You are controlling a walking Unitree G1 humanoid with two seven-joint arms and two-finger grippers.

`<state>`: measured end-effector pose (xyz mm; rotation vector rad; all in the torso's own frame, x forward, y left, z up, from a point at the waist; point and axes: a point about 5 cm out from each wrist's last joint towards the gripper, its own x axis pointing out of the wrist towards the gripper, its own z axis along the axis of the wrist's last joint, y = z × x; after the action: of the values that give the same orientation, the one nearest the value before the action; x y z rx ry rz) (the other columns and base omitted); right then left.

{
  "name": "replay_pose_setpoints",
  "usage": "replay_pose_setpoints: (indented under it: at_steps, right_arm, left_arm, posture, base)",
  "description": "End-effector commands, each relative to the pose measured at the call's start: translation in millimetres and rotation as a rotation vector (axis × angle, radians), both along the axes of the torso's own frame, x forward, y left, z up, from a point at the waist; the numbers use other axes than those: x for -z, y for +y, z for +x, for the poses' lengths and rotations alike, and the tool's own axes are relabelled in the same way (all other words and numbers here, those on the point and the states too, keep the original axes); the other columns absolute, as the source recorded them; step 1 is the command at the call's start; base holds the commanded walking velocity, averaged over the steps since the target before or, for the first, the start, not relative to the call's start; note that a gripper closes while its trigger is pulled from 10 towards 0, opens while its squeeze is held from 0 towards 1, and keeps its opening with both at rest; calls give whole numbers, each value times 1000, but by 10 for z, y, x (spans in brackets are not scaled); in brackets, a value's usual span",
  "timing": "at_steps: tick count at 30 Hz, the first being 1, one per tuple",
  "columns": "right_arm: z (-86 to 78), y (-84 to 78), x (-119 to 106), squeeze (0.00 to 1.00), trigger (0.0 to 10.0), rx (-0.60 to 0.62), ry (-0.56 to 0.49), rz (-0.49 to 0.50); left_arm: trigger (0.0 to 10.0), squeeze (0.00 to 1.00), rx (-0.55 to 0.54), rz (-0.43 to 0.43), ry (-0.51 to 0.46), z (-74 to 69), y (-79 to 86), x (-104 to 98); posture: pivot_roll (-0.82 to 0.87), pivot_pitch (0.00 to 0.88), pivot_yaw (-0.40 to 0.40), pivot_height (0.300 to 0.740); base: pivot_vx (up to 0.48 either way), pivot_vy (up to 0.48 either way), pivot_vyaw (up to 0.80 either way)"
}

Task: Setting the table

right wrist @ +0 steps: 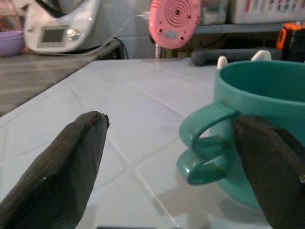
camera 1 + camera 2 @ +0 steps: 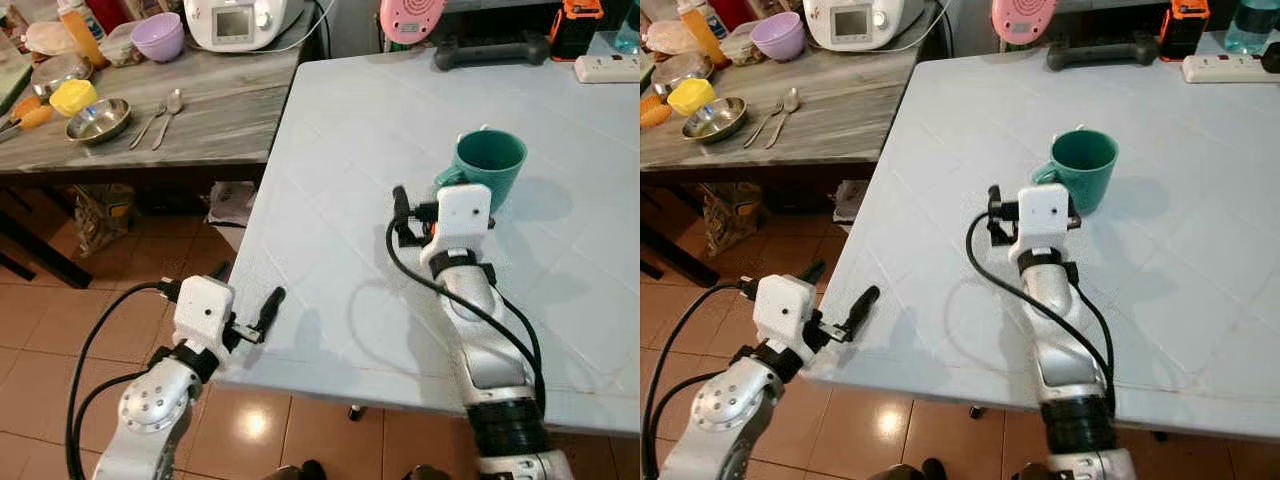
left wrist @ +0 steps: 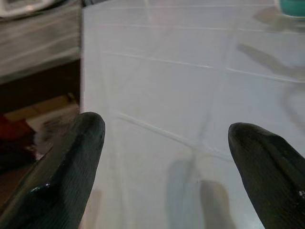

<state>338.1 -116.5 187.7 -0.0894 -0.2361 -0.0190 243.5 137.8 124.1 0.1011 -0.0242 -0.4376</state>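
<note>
Reaching for the teal ceramic mug (image 2: 487, 166) on the pale tabletop (image 2: 340, 180), right gripper (image 1: 167, 157) jaws released beside its handle; next, closing on it.

A pale tiled table (image 2: 330, 200) fills the right and centre of the frame. On it a green mug (image 2: 487, 167) stands upright right of centre. A power strip (image 2: 607, 67) and a dark dumbbell (image 2: 490, 50) lie along its far edge.

Teal mug (image 2: 492, 160) foot hidden behind wrist camera block; power strip (image 2: 608, 68) — edge-cropped
</note>
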Motion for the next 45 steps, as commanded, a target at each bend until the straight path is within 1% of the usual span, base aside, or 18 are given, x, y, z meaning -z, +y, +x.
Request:
replay_pose_setpoints:
  at_steps: [1, 3, 4, 5, 6, 9, 10, 20, 23, 24, 25, 26, 27, 29, 35, 38, 42, 45]
  right_arm:
    - [25, 74, 6, 0, 10000, 7, 4, 14]
    - [43, 84, -10, 0, 10000, 19, -1, 15]
    - [81, 91, -45, 0, 6000, 53, -12, 19]
    - [96, 83, -55, 0, 2588, 72, -13, 26]
    - [112, 71, -60, 0, 0, 86, -12, 34]
    - [136, 37, -48, 0, 0, 121, 3, 55]
    - [149, 2, -27, 0, 0, 152, 14, 55]
    - [139, -133, 11, 0, 0, 215, 17, 46]
    - [114, -231, 31, 0, 0, 245, 17, 38]
    - [114, -231, 31, 0, 0, 245, 17, 38]
    - [103, -303, 44, 0, 0, 263, 18, 30]
    - [103, -303, 44, 0, 0, 263, 18, 30]
    - [97, -354, 55, 0, 0, 273, 17, 25]
    - [95, -389, 58, 0, 0, 283, 18, 17]
    - [84, -392, -26, 0, 0, 267, -29, -40]
    - [63, -426, -89, 0, 0, 267, -56, -68]
    - [30, -436, -67, 0, 0, 254, -46, -82]
    - [1, -435, -36, 0, 0, 248, -36, -91]
  left_arm:
    - [10000, 0, 27, 7, 31, -29, -11, 47]
    - [10000, 0, 41, 6, 34, -28, -29, 48]
    - [10000, 0, 65, 8, 38, -20, -59, 56]
    - [10000, 0, 69, 9, 40, -11, -67, 60]
    - [10000, 0, 72, 9, 41, 1, -77, 60]
    - [10000, 0, 76, 4, 39, 23, -86, 49]
    - [10000, 0, 83, 0, 37, 23, -93, 37]
    - [10000, 0, 78, -20, 43, 8, -112, 53]
    - [10000, 0, 77, -27, 44, 9, -139, 61]
    - [10000, 0, 77, -27, 44, 9, -139, 61]
    - [10000, 0, 76, -32, 43, 14, -155, 61]
    - [10000, 0, 76, -32, 43, 14, -155, 61]
    - [10000, 0, 74, -36, 42, 16, -163, 59]
    - [10000, 0, 70, -39, 41, 16, -162, 59]
    - [10000, 0, 49, -48, 36, 16, -152, 59]
    - [10000, 0, 38, -53, 36, 16, -157, 62]
    - [10000, 0, 32, -60, 36, 7, -165, 70]
    - [10000, 0, 78, -113, 35, -24, -208, 26]
  posture:
    - [-182, 221, 203, 740]
    - [-184, 223, 205, 740]
    - [-190, 228, 208, 740]
    - [-190, 228, 210, 740]
    - [-188, 230, 213, 740]
    - [-185, 231, 215, 740]
    - [-183, 226, 216, 740]
    - [-188, 212, 211, 740]
    - [-189, 206, 206, 740]
    - [-189, 206, 206, 740]
    - [-191, 205, 205, 740]
    - [-191, 205, 205, 740]
    - [-192, 202, 204, 740]
    - [-191, 199, 201, 740]
    - [-190, 194, 192, 740]
    - [-191, 192, 191, 740]
    - [-193, 190, 184, 740]
    - [-197, 187, 174, 740]
  base:
    - [0, 0, 0]
    - [0, 0, 0]
    - [0, 0, 0]
    - [0, 0, 0]
    - [0, 0, 0]
    - [0, 0, 0]
    - [0, 0, 0]
    - [0, 0, 0]
    - [0, 0, 0]
    - [0, 0, 0]
    - [0, 0, 0]
    - [0, 0, 0]
    - [0, 0, 0]
    - [0, 0, 0]
    - [0, 0, 0]
    - [0, 0, 0]
    - [0, 0, 0]
    - [0, 0, 0]
